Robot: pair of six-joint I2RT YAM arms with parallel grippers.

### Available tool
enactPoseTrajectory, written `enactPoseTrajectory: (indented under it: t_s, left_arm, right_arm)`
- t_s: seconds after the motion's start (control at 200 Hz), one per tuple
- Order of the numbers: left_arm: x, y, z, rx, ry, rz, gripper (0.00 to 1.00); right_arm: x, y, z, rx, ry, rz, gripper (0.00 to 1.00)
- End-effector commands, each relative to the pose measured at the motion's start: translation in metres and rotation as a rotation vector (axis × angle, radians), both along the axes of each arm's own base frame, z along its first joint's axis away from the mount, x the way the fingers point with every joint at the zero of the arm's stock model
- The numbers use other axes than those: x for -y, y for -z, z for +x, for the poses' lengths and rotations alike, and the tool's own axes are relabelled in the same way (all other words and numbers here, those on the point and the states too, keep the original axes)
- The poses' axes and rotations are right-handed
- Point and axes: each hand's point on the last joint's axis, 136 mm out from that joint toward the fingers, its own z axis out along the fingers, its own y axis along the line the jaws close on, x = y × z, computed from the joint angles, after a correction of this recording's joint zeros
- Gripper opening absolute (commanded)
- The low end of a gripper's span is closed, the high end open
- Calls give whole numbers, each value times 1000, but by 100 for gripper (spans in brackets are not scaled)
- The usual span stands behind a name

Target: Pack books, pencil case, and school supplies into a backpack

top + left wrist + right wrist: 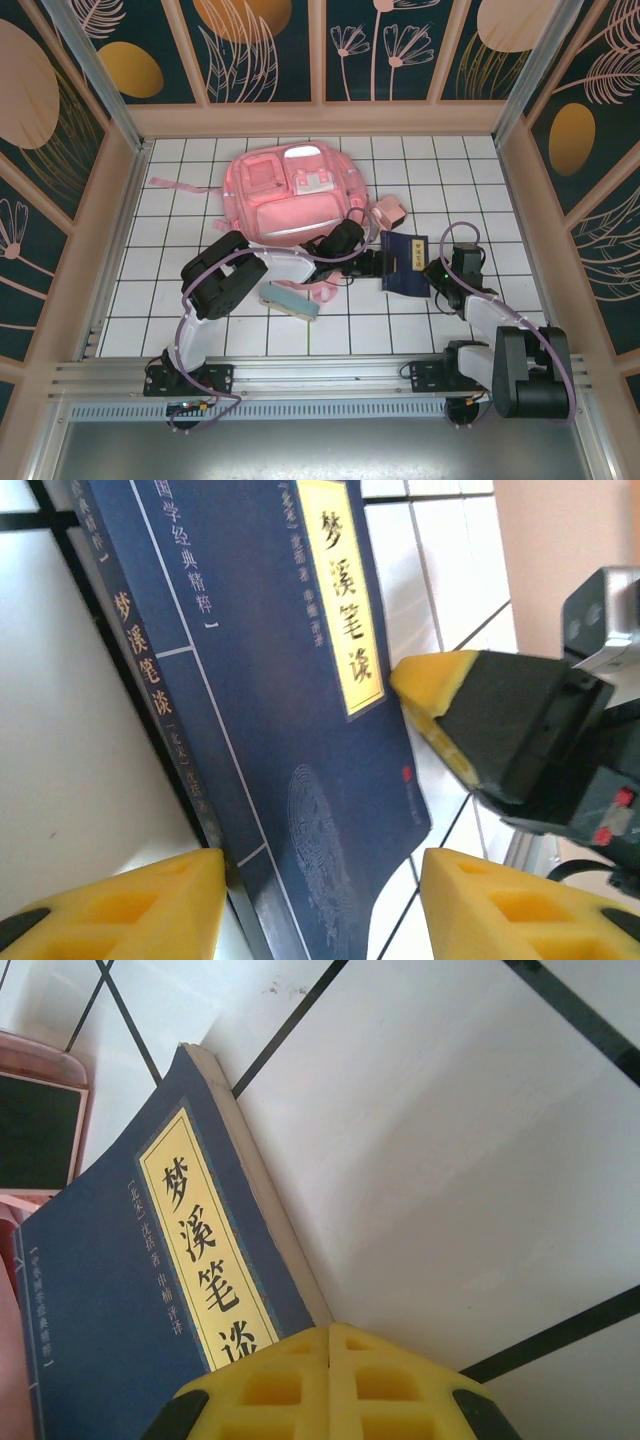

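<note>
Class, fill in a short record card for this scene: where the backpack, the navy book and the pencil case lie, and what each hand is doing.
backpack: pink, lying flat at the far middle of the table
navy book: flat on the table, right of the backpack, not packed
pencil case: on the table, nearer than the backpack, not packed
left hand: open, at the book's left edge
right hand: shut, tip at the book's right edge
</note>
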Motion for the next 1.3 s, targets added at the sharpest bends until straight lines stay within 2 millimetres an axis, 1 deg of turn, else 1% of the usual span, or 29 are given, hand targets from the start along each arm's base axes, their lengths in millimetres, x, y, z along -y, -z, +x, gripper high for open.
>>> enactPoseTrajectory:
  t_s: [0.0, 0.05, 0.14, 0.225, 0.3, 0.415, 0.551, 0.666, 0.711, 0.771, 0.796, 0.866, 0.921, 0.971, 1.031, 1.096, 1.166, 1.216, 1.251, 1.271, 1.296]
  left_arm:
    - [37, -70, -13, 84, 98, -253, 55]
    - [39, -68, -12, 81, 94, -246, 55]
    - [37, -54, -8, 68, 67, -195, 55]
    - [34, -32, -1, 50, 33, -98, 54]
    - [29, -18, 4, 50, 4, -34, 54]
    - [28, -12, 6, 56, -5, -17, 53]
    - [26, -1, 10, 80, 3, 48, 52]
    - [23, 2, 10, 88, -2, 61, 46]
    - [21, 2, 11, 92, -8, 68, 39]
    - [21, 0, 13, 102, -12, 71, 31]
    - [20, -1, 13, 106, -16, 73, 27]
    - [19, -4, 13, 113, -19, 75, 12]
    - [19, -8, 13, 118, -19, 63, 0]
    - [17, -15, 13, 124, -25, 46, 0]
    - [16, -26, 12, 138, -32, 19, 0]
    - [11, -39, 14, 156, -46, -10, 0]
    - [5, -58, 17, 170, -64, -57, 0]
    - [0, -70, 19, 177, -77, -90, 0]
    - [-3, -78, 20, 178, -85, -114, 0]
    - [-5, -84, 20, 181, -89, -135, 0]
    - [-8, -90, 21, 181, -92, -156, 0]
  right_arm:
    - [-29, 15, -24, -106, -116, 101, 0]
    - [-29, 15, -24, -108, -116, 100, 0]
    - [-29, 15, -24, -106, -118, 100, 0]
    - [-29, 15, -24, -107, -117, 100, 0]
    - [-29, 15, -24, -103, -117, 101, 0]
    - [-29, 14, -24, -103, -118, 102, 0]
    - [-30, 15, -24, -104, -119, 103, 0]
    - [-29, 14, -24, -102, -118, 102, 0]
    - [-29, 14, -24, -103, -115, 100, 0]
    - [-28, 13, -24, -100, -114, 98, 0]
    - [-28, 13, -24, -99, -114, 99, 3]
    - [-28, 11, -24, -88, -115, 98, 12]
    - [-28, 8, -23, -76, -116, 97, 15]
    - [-28, 4, -23, -57, -116, 102, 20]
    - [-28, -2, -21, -26, -118, 112, 30]
    - [-29, -14, -18, 30, -129, 134, 35]
    - [-34, -32, -14, 108, -148, 177, 41]
    - [-39, -46, -11, 165, -166, 215, 48]
    - [-43, -55, -8, 202, -180, 242, 50]
    - [-45, -61, -7, 225, -192, 257, 54]
    - [-48, -67, -5, 248, -204, 278, 56]
